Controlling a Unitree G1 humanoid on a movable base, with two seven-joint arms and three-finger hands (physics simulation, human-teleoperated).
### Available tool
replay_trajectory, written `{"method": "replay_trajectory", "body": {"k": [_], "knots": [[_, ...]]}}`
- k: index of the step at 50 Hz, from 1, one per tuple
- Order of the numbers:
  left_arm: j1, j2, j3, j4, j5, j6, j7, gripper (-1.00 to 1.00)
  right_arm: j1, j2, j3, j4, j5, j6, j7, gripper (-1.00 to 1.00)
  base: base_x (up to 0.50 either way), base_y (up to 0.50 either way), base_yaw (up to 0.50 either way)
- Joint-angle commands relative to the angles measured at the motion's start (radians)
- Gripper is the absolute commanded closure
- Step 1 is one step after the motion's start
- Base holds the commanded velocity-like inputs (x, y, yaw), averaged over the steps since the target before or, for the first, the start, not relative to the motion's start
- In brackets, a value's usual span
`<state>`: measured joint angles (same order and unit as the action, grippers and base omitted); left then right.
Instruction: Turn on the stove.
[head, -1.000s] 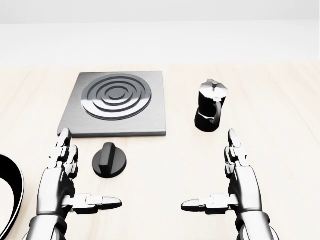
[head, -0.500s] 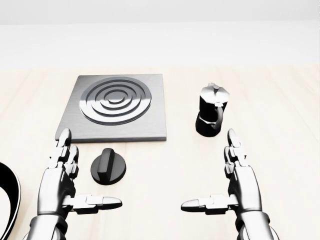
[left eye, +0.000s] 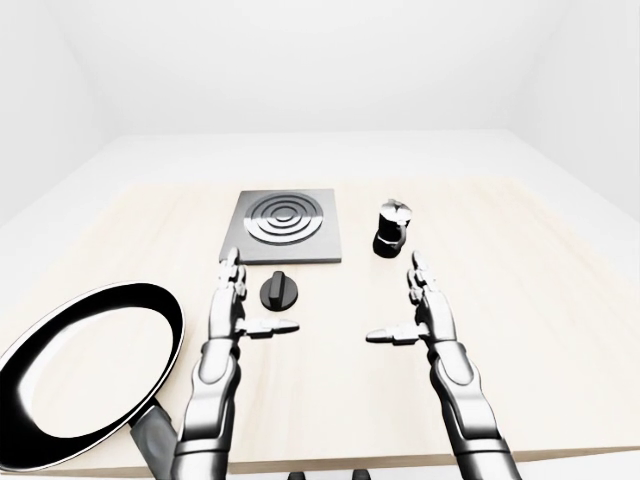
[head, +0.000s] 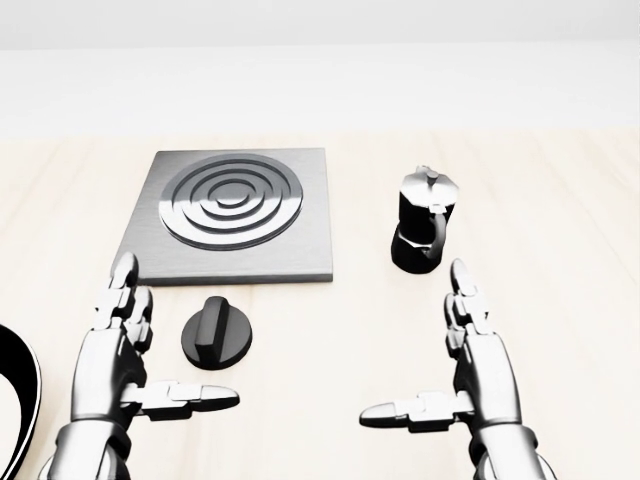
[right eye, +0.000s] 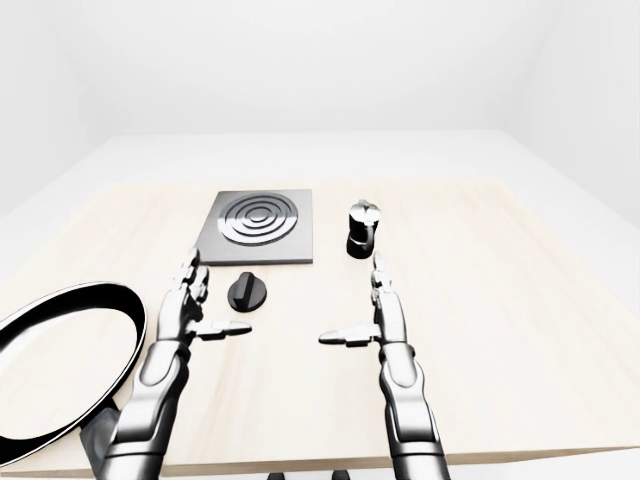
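Observation:
A grey stove plate (head: 232, 215) with concentric burner rings lies on the wooden table. Its black round knob (head: 216, 335) with a raised bar sits just below the plate. My left hand (head: 150, 350) is open, fingers up and thumb pointing right, just left of and below the knob, not touching it. My right hand (head: 440, 355) is open, mirrored, well to the right of the knob and below the moka pot. Both hands are empty.
A black moka pot (head: 421, 233) stands right of the stove plate, above my right hand. A large black frying pan (left eye: 85, 370) lies at the table's lower left, by my left arm. The table's near edge (left eye: 330, 465) runs along the bottom of the left-eye view.
The view shifted slightly down at first, so things sit lower. My left hand has drifted a little left and up; my right hand moved very slightly. Both stay open.

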<state>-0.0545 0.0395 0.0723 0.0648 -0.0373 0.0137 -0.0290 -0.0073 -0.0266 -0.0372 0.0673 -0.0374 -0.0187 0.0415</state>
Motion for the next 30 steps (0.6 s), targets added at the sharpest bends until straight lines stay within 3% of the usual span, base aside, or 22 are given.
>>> {"method": "replay_trajectory", "body": {"k": [1,7,9,30], "knots": [[-0.031,0.012,0.013,-0.009,-0.003,0.048,0.006,-1.00,-0.001,0.001,0.001,0.005,-0.002,0.002,0.000,-1.00,0.00,0.00,0.00],[-0.048,0.018,0.012,0.015,0.015,0.057,0.007,-1.00,-0.006,0.001,0.001,0.012,-0.001,0.003,-0.003,-1.00,0.00,0.00,0.00],[-0.052,0.017,0.008,0.024,0.013,0.074,-0.003,-1.00,-0.006,0.001,0.001,0.014,-0.001,0.002,-0.003,-1.00,0.00,0.00,0.00],[-0.082,0.026,0.002,0.082,0.068,0.074,-0.015,-1.00,-0.010,0.000,0.001,0.024,0.001,-0.002,-0.002,-1.00,0.00,0.00,0.00]]}}
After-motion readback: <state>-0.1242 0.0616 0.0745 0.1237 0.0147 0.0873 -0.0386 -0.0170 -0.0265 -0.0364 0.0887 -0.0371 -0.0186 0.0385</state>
